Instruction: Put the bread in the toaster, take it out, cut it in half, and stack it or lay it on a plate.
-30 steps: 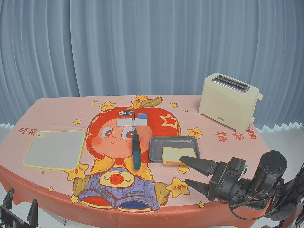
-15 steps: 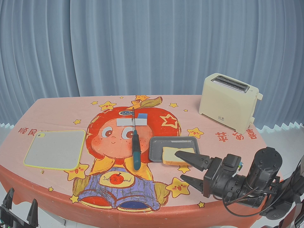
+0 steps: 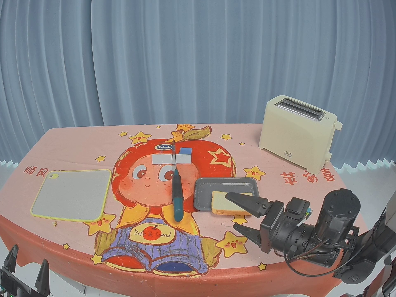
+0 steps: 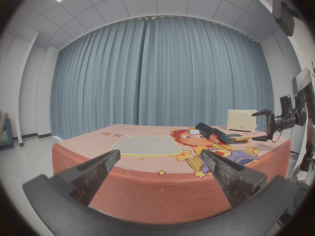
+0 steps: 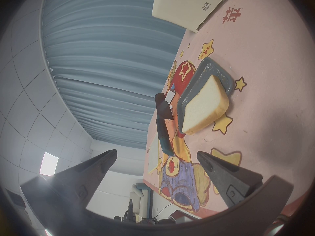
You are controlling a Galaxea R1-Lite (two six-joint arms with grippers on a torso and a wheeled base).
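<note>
Here, right claw (image 3: 230, 210) agape just beside bread (image 3: 218, 205).

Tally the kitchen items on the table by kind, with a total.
bread slice: 1
grey tray: 1
knife: 1
cutting board: 1
toaster: 1
Total: 5

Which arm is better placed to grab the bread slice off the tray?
Right. The right end effector, open, points at the bread on the grey tray, close by; the left end effector sits off the table's near-left corner.
</note>
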